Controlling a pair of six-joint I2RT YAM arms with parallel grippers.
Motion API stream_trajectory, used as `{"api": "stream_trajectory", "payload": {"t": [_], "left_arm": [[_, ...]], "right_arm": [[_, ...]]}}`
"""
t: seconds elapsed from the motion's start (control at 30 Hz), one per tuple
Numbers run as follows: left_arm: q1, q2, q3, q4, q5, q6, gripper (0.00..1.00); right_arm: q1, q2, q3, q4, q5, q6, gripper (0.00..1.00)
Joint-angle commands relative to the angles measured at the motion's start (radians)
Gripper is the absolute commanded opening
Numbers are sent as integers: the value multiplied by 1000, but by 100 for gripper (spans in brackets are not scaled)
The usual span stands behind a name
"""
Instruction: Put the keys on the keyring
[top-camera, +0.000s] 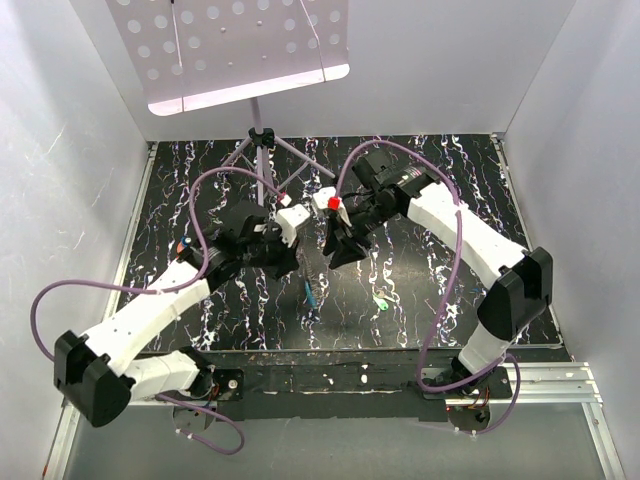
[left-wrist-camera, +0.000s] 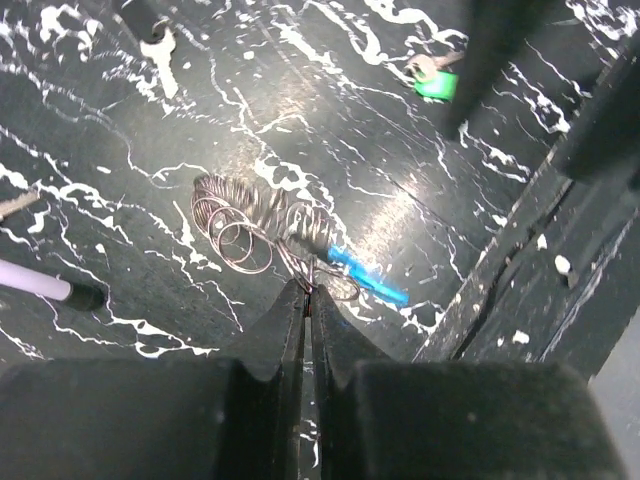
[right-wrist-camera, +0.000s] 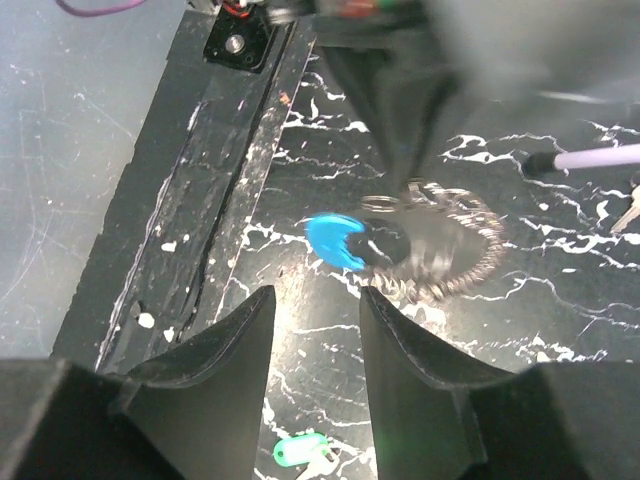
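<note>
The keyring (left-wrist-camera: 245, 222) is a bunch of thin silvery wire loops with a light-blue tag (left-wrist-camera: 366, 275). My left gripper (left-wrist-camera: 308, 286) is shut on one wire loop of it, well above the black marbled table. The ring is blurred in the right wrist view (right-wrist-camera: 455, 250), hanging from the left fingers (right-wrist-camera: 400, 90). My right gripper (right-wrist-camera: 315, 298) is open and empty, just short of the blue tag (right-wrist-camera: 335, 242). The green-headed key (right-wrist-camera: 300, 450) lies on the table below the right jaws, and also shows in the left wrist view (left-wrist-camera: 436, 84) and top view (top-camera: 380, 301).
A silver key (left-wrist-camera: 163, 60) lies farther off on the table. A purple tripod leg with a black tip (left-wrist-camera: 45, 287) rests nearby; the tripod (top-camera: 262, 140) carries a perforated white plate (top-camera: 240, 50) at the back. The table's front edge (right-wrist-camera: 200, 190) is close.
</note>
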Motion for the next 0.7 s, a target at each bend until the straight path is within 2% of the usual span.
{"api": "stream_trajectory", "payload": {"t": [0.0,0.23,0.67], "left_arm": [[1,-139,-43,37,164,262,0],[1,-170,-45,92,253,353,0],[1,-116,-59,170,336,278,0]], "right_arm": [[18,47,113,40,-31,62,46],[21,46,122,69,-69,106,43],[21,15,38,79,-178,66,43]]}}
